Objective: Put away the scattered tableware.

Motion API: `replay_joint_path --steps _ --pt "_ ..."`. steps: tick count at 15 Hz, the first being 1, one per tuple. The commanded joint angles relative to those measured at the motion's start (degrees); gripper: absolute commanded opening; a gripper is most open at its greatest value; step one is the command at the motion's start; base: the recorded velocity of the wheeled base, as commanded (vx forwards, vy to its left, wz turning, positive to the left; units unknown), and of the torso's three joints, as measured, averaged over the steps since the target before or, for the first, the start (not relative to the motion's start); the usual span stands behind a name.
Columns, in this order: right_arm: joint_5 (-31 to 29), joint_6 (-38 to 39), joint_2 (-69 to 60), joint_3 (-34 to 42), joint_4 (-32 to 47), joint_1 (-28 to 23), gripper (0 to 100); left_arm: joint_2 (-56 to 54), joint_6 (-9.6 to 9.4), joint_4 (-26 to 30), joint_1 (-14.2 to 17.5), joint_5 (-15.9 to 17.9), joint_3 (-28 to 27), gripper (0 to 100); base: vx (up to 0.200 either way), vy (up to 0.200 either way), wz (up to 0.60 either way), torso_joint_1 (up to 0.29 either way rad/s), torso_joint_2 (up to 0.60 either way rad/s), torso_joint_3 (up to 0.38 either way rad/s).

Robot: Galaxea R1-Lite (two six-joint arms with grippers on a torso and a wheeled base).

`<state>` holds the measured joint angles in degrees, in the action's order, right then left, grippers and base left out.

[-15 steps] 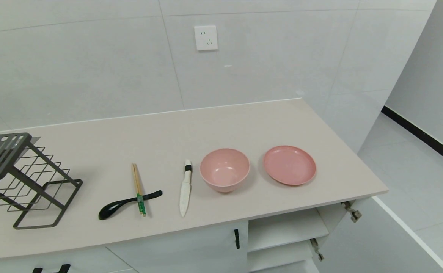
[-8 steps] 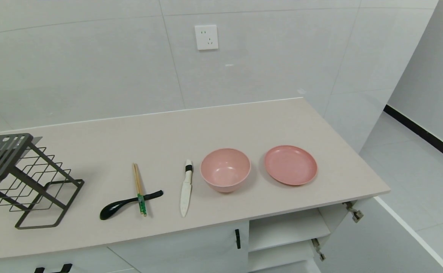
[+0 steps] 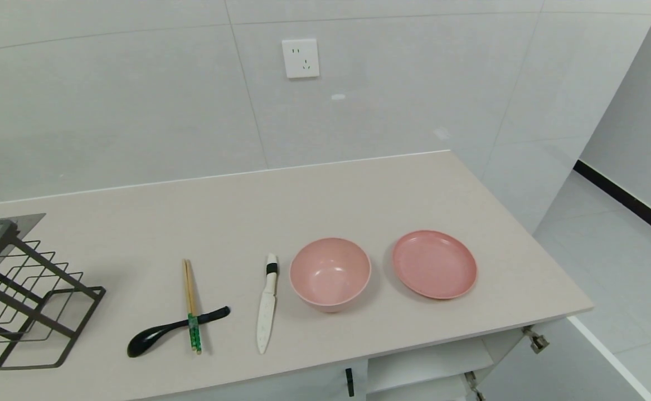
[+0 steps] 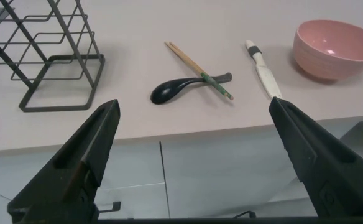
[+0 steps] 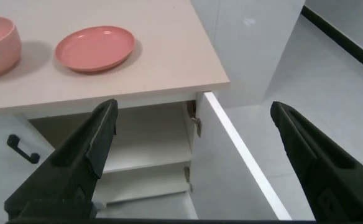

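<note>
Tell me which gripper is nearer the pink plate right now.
Right. The right gripper hangs before the counter edge near the pink plate. The left gripper hangs before the spoon and chopsticks, knife and bowl lying between it and the plate.

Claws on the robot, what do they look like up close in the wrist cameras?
The left claw and the right claw look alike. Each has two matte, near-black fingers, broad at the base, flat-sided and tapering to a narrow tip. Their surfaces have molded ridges.
</note>
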<state>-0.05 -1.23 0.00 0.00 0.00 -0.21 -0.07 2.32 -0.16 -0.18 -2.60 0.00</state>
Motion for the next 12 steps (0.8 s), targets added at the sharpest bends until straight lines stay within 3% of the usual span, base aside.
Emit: replay_joint_path --steps 1,3,5,7,10,12 --pt "0.0 -0.1 0.0 0.0 0.0 0.0 100 0.1 0.06 0.0 0.0 0.0 0.0 100 0.000 0.000 0.00 0.000 0.00 0.000" --pt "0.0 0.1 0.0 0.0 0.1 -0.1 100 0.1 -0.65 0.0 0.2 0.0 0.0 100 0.000 0.000 0.00 0.000 0.00 0.000" --pt "-0.4 0.9 0.0 0.0 0.0 -0.1 100 0.1 -0.12 0.0 0.3 0.0 0.0 100 0.000 0.000 0.00 0.000 0.00 0.000" --pt "0.0 1.4 0.0 0.0 -1.4 -0.1 100 0.1 -1.70 0.0 0.3 0.2 0.0 100 0.000 0.000 0.00 0.000 0.00 0.000" --pt "0.7 1.1 0.0 -0.2 -12.0 0.0 100 0.1 -1.88 0.0 0.3 0.2 0.0 100 0.000 0.000 0.00 0.000 0.00 0.000" --pt "9.4 1.3 3.6 -3.8 -9.4 0.8 100 0.1 -1.88 0.0 0.2 0.2 0.0 100 0.000 0.000 0.00 0.000 0.00 0.000"
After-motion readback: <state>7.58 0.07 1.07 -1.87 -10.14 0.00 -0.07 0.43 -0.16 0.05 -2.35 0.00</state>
